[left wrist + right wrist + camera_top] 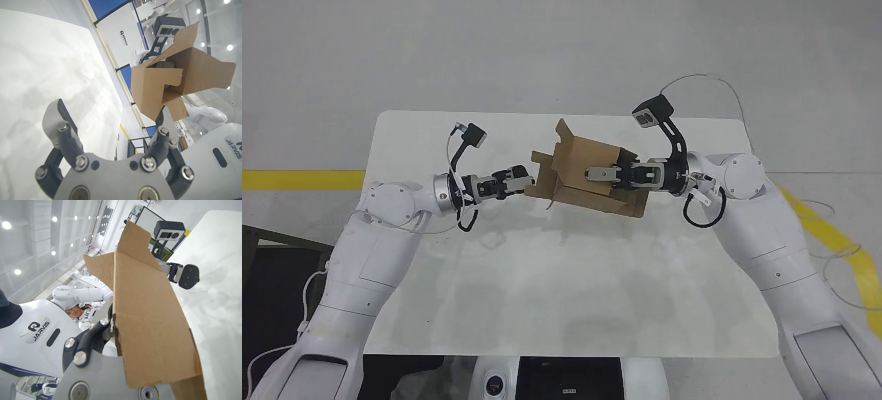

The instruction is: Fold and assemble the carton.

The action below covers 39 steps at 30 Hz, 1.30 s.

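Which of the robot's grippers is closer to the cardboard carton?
Right. The right gripper grips the carton itself; the left gripper hangs open just beside its end.

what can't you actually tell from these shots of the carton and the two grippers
Right wrist view: the carton hides the far finger of the right gripper.
Top view: the carton covers its own underside, so how high it is held above the table is unclear.
Left wrist view: the open left gripper overlaps a carton flap; contact cannot be judged.
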Available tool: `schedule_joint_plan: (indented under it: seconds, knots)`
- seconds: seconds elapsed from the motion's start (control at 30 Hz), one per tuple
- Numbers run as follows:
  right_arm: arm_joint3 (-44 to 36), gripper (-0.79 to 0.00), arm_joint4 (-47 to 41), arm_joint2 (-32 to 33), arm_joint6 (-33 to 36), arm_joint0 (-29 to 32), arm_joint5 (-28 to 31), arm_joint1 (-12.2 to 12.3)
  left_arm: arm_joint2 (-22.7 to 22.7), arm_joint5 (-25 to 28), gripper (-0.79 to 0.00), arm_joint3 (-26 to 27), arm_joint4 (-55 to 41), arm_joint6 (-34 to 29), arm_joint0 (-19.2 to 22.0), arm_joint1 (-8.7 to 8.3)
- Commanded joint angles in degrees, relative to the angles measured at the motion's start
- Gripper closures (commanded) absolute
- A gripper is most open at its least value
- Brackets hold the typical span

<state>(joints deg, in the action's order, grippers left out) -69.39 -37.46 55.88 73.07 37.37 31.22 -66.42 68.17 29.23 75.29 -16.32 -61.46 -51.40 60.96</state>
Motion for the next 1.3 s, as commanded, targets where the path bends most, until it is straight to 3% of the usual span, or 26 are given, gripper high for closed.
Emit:
schedule_joint_plan:
  seconds: [0.0,1.27]
  knots:
    - [0.12,0.0,-0.13,-0.21,-0.15,-0.11,0.15,0.01,-0.22,0.05,-0.785,0.02,-0.17,-0.06,0.05,0.02]
    - [-1.91,0.0,-3.08,-6.96,-0.64,-1.82,0.64,-1.24,-2.5,0.3,-0.785,0.13,-2.63,0.04,1.46,0.37]
